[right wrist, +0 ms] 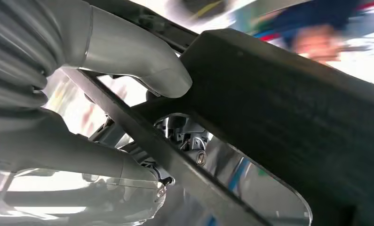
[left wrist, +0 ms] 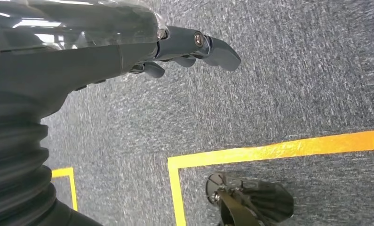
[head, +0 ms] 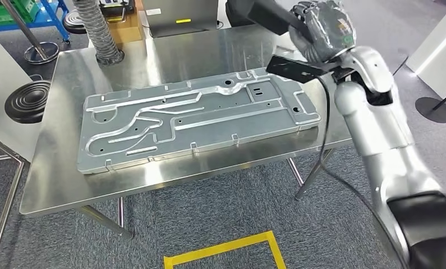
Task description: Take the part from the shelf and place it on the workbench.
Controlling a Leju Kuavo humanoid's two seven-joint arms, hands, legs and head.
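Black and angular, the part (head: pixel 290 68) sits clamped in the right robot hand (head: pixel 321 31), held up over the far right corner of the steel surface (head: pixel 58 179), beside a large stamped metal panel (head: pixel 192 120). It looks rigid and fairly light, probably hard plastic, with slick faces, so a grip around its thick bar seems safest. The left robot hand (left wrist: pixel 189 49) hangs over carpet, fingers loosely extended, holding nothing.

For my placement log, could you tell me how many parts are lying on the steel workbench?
1: a large stamped metal panel lies flat across the middle of the workbench. The right hand holds a dark part raised above the far right corner, not yet set down.
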